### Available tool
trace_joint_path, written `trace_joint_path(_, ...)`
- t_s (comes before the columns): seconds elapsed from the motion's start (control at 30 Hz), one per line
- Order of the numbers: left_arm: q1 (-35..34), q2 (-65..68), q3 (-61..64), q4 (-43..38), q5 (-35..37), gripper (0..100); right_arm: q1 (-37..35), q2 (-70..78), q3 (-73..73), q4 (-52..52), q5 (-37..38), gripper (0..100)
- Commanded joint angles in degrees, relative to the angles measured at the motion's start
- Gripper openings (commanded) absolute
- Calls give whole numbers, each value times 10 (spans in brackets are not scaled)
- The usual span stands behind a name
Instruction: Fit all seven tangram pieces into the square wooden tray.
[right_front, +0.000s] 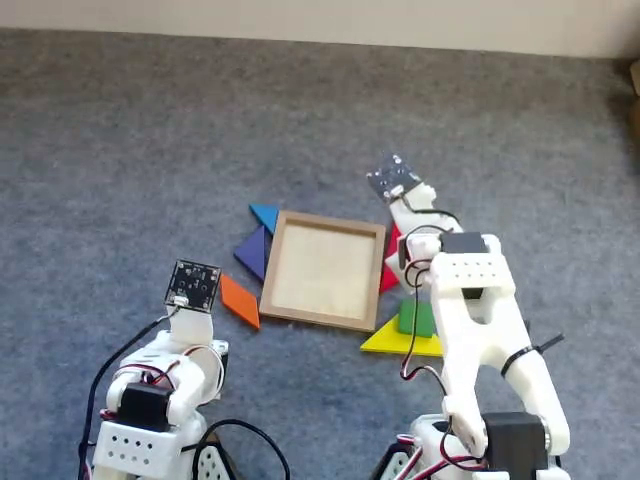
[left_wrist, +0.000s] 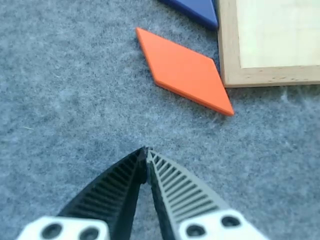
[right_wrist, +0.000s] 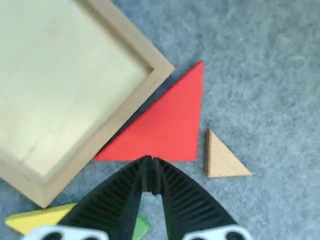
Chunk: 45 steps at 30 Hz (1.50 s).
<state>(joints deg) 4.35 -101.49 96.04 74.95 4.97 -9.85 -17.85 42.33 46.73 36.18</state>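
A: Step?
B: Opening pick, judging by the bare wooden tray (right_front: 325, 221); zero pieces seated; left gripper (left_wrist: 146, 152) clenched on nothing; right gripper (right_wrist: 150, 162) likewise pinched together, empty.
A: Nearest the fingers?
B: Orange parallelogram (left_wrist: 182, 70) just ahead of the left tips, just beside the tray rim; red triangle (right_wrist: 167, 125) right at the right tips, contact unclear; plain wood triangle (right_wrist: 222, 157) just beside the red.
A: Next?
B: Probably spread the right fingers, straddle the red edge, lift into the tray; flat piece, so a low approach.
A: Count?
B: One tray; two grippers; seven pieces: red, plain wood, orange, yellow triangle (right_front: 395, 343), green square (right_front: 416, 318), dark blue triangle (right_front: 253, 250), light blue triangle (right_front: 264, 214).
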Motion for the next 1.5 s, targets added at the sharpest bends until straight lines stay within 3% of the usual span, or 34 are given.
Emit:
trace_joint_path(0.0,-6,-25,11,4,-4,9,-5,7,-7,-16,-69,49)
trace_joint_path(0.17,-6,-25,11,4,-4,9,-7,30,-7,-15,-140,251)
trace_joint_path(0.23,-6,-25,11,4,-4,9,-16,44,-8,-15,-156,277)
trace_joint_path(0.4,-6,-25,11,4,-4,9,-22,110,-62,-5,-236,277)
trace_joint_path(0.67,-6,-25,11,4,-4,9,-23,247,-261,152,-336,278)
trace_joint_path(1.0,-6,-25,11,4,-4,9,-32,345,-380,213,-345,278)
trace_joint_path(1.2,-6,-25,11,4,-4,9,-58,363,-385,212,-345,278)
trace_joint_path(1.47,-6,-25,11,4,-4,9,-34,412,-386,191,-341,273)
